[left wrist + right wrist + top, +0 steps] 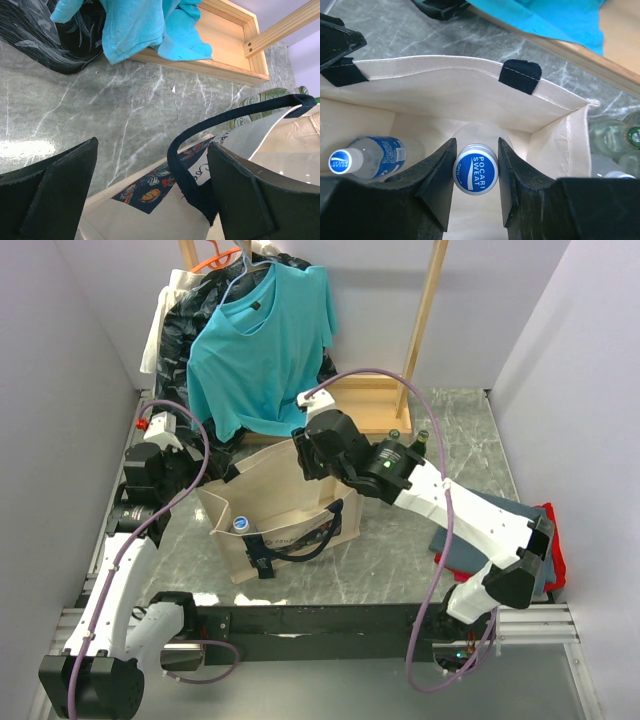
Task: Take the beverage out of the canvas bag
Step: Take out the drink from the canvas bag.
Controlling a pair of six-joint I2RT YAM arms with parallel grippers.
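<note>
Bottle [476, 172] between the fingers of the right claw [476, 147] showing only its blue cap, body hidden below, held by the fingers, second bottle [367, 159] left of the claw partly behind a finger, green glass bottles [620, 142] right of the claw blurry, cut off by the edge

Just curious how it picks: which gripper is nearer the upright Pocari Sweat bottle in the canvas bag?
Right. The right gripper is above the canvas bag, holding the Pocari Sweat bottle. The left gripper is at the bag's rim, beside a black strap.
</note>
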